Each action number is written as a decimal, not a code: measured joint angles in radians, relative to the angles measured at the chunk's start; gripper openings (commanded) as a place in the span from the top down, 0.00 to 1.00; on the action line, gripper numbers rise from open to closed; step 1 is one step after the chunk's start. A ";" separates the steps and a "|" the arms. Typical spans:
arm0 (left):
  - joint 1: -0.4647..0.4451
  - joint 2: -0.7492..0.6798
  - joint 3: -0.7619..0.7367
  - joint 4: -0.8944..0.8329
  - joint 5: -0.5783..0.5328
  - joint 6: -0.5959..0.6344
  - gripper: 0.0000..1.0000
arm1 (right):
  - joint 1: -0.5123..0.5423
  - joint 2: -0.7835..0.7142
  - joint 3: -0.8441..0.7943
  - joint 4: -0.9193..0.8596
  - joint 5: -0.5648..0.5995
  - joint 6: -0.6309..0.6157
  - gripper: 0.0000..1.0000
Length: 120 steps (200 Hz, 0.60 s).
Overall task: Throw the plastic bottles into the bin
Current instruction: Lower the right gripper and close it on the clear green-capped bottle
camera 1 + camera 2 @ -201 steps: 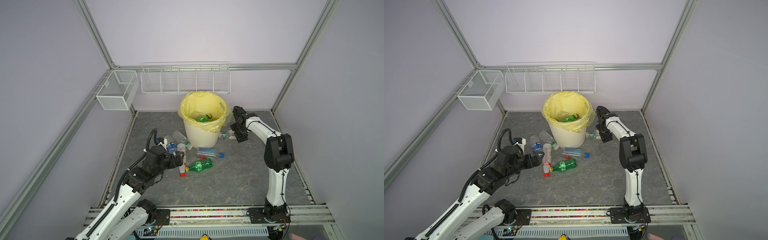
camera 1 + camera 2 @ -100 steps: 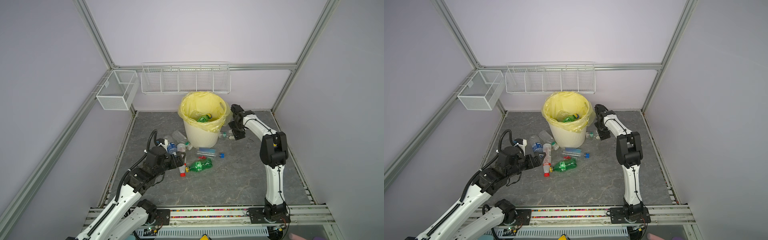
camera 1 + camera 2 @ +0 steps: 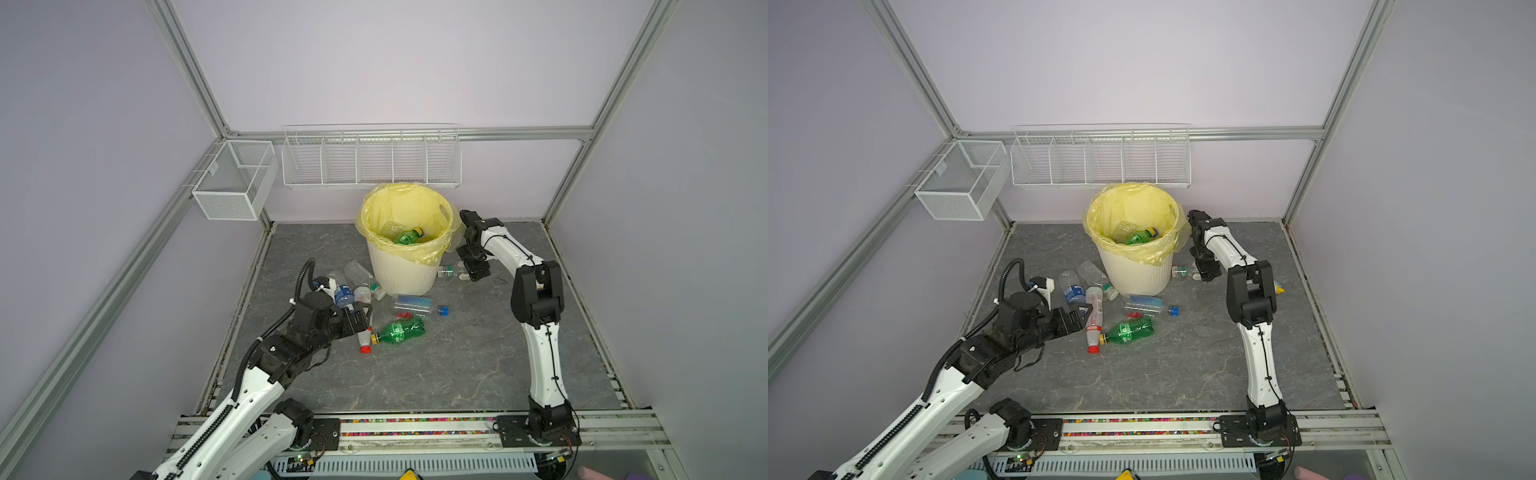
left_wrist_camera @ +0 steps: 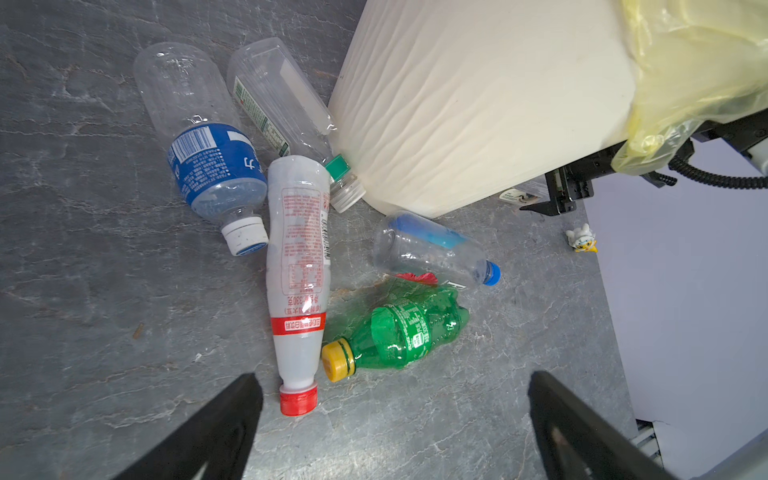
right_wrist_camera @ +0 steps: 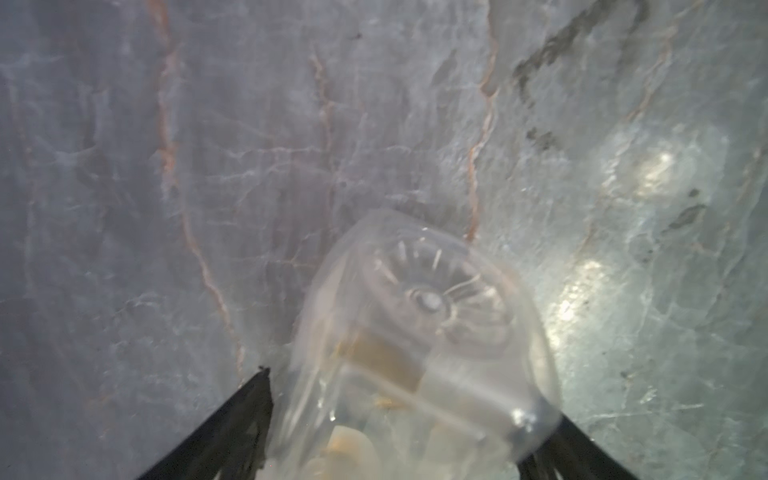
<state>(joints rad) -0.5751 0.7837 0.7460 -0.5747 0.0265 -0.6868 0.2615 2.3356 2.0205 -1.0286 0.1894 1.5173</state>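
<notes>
Left claw (image 4: 392, 376), spread wide, hangs apparently clear of red-capped bottle (image 4: 297, 286) and green bottle (image 4: 409, 332).

both arms stretched low — left gripper (image 3: 360, 318) and right gripper (image 3: 473, 271) jaws wide

Two slim robot arms, white shells joined by black joints, stand on black base plates (image 3: 332, 430) mounted on a silver rail (image 3: 415, 424). The left arm (image 3: 253, 395) carries a ribbed black hose (image 3: 300, 280), the right arm (image 3: 542, 361) a thin black cable (image 3: 552, 365) along its white links. The left gripper (image 4: 392, 376) has two black, tapering fingers (image 4: 216, 432).
</notes>
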 measured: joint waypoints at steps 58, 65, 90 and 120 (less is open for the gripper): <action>0.000 0.021 0.000 0.004 -0.001 -0.018 0.00 | -0.023 -0.098 -0.236 0.140 -0.006 -0.020 0.10; 0.000 0.021 0.000 0.005 0.000 -0.020 0.00 | -0.024 -0.111 -0.257 0.160 -0.007 -0.023 0.12; 0.000 0.021 0.000 0.015 0.000 -0.031 0.00 | -0.026 -0.140 -0.307 0.215 -0.013 -0.037 0.24; 0.000 0.023 0.000 0.016 -0.001 -0.039 0.00 | -0.033 -0.167 -0.355 0.275 -0.029 -0.077 0.39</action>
<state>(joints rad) -0.5751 0.8062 0.7460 -0.5583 0.0257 -0.7254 0.2287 2.1685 1.6657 -0.7532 0.1608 1.4399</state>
